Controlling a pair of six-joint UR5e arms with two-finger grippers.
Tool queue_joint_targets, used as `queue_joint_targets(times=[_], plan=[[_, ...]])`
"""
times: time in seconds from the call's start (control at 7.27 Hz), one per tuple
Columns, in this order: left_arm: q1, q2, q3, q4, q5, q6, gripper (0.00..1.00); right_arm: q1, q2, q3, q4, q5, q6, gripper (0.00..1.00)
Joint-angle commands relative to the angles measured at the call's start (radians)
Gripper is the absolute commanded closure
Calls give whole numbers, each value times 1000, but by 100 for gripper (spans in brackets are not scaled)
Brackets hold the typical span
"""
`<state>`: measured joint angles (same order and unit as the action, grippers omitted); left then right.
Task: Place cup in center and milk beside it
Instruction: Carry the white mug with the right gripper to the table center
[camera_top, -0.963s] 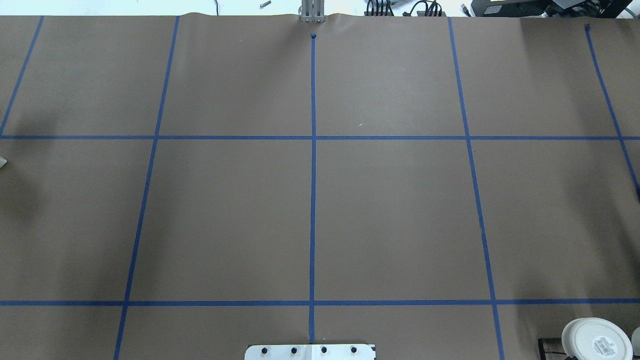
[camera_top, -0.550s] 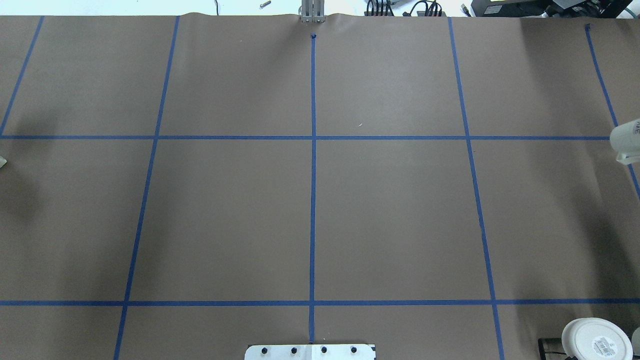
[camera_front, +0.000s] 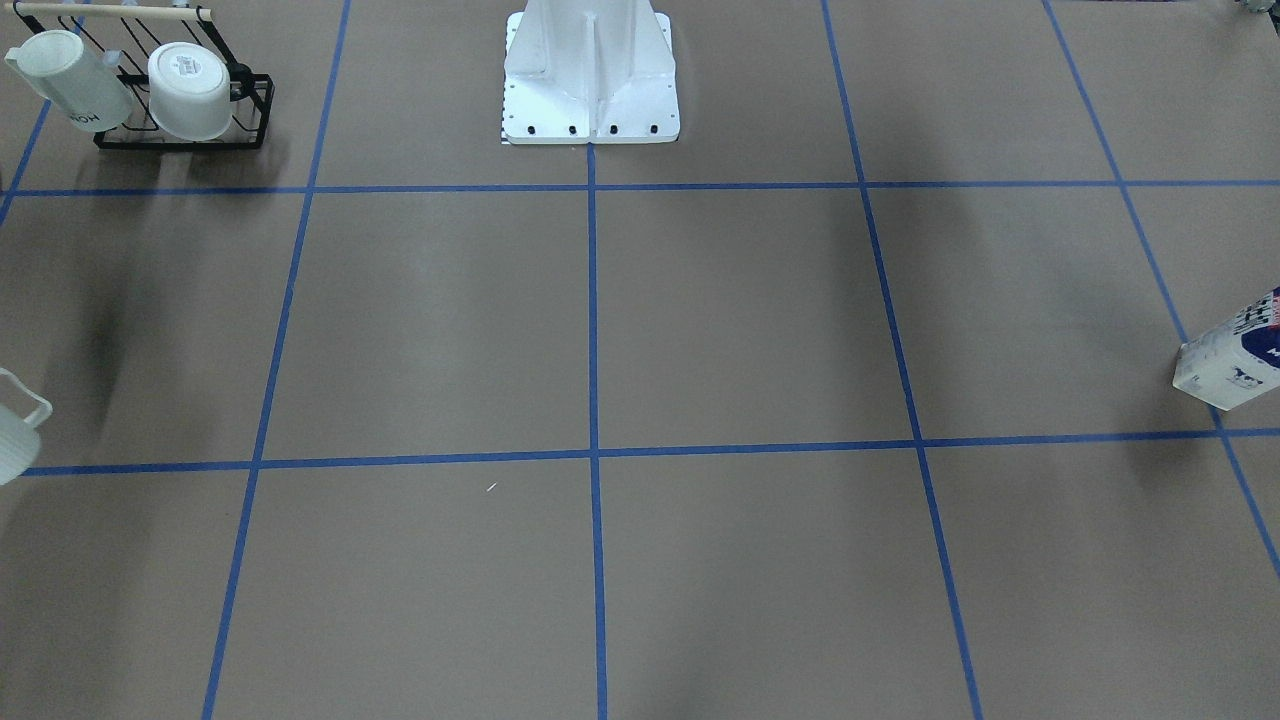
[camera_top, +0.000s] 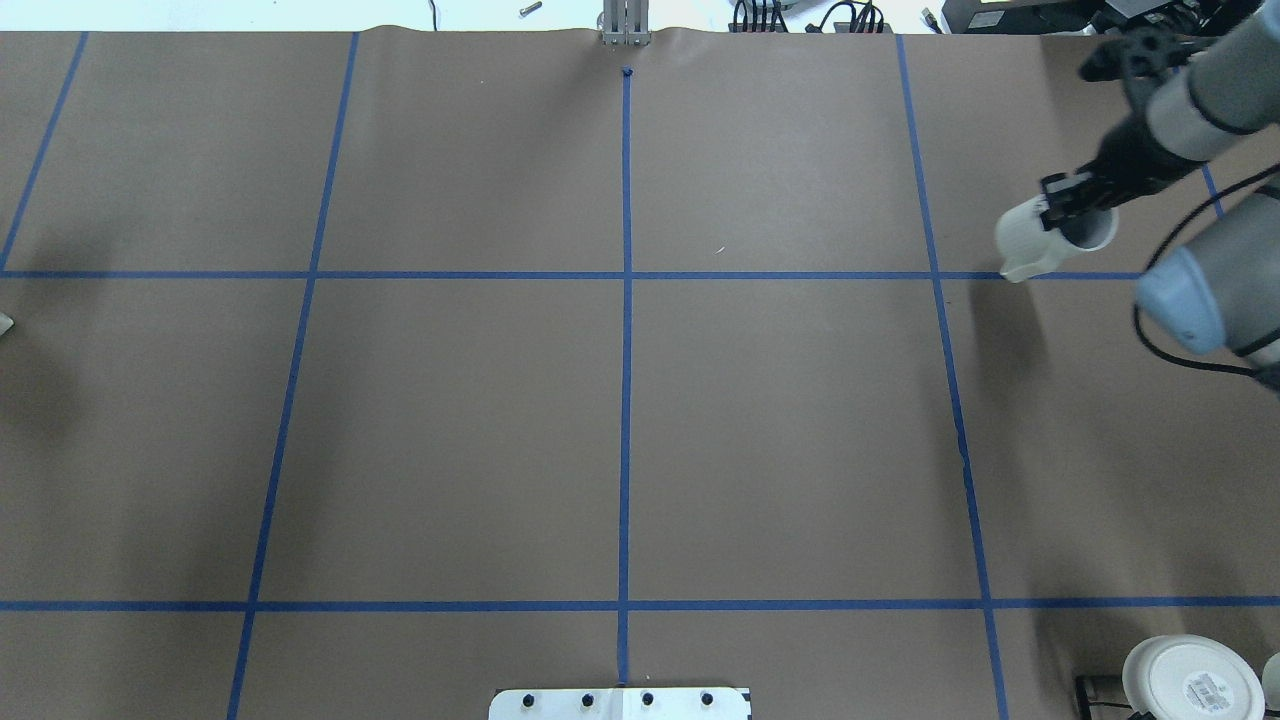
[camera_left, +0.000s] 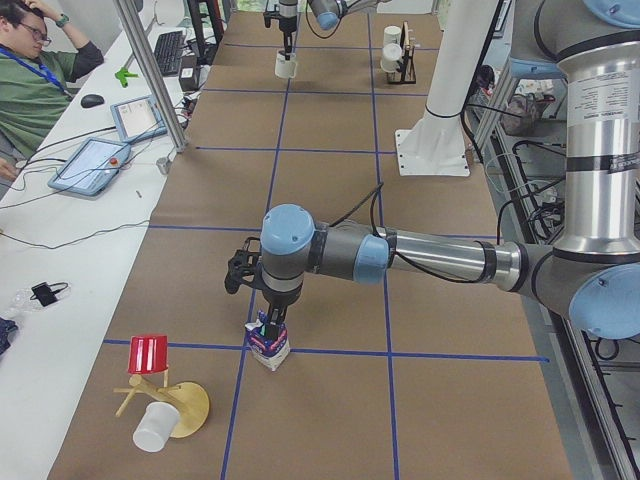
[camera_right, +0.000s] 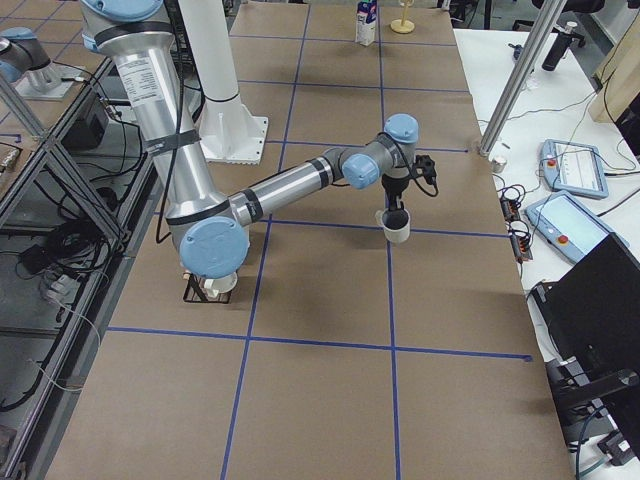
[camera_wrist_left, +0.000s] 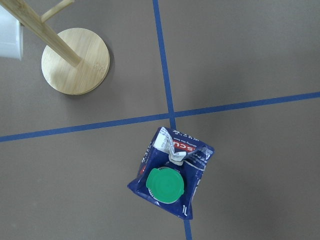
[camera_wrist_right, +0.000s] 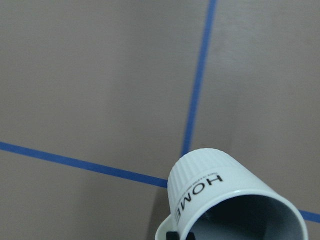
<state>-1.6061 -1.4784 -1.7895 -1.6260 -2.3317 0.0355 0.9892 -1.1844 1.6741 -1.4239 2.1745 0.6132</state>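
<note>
The cup (camera_top: 1050, 240) — glazed, slick, breakable — is clamped at its rim by the right gripper (camera_top: 1072, 198), two o'clock of the center (camera_top: 626, 440). The milk (camera_wrist_left: 170, 180), likely heavy, stands at nine o'clock under the left gripper (camera_left: 268, 322); that is open.

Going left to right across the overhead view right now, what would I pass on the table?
White base plate at the bottom edge → the cup, held up by the right gripper → upturned white bowl-like cup in the bottom right corner. The pale sliver at the far left edge is too small to identify.
</note>
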Motion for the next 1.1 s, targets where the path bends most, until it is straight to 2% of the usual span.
queue_joint_targets(times=[0.0, 0.28, 0.55, 0.96], plan=[[0, -2, 2, 0, 0, -2, 1, -160, 212, 7, -184, -119, 40, 100], [2, -2, 12, 0, 0, -2, 1, -312, 372, -26, -321, -227, 136, 100], [2, -2, 18, 0, 0, -2, 1, -386, 579, -234, -386, -249, 142, 100], [3, -2, 19, 0, 0, 0, 1, -451, 627, -287, -388, -248, 128, 100]])
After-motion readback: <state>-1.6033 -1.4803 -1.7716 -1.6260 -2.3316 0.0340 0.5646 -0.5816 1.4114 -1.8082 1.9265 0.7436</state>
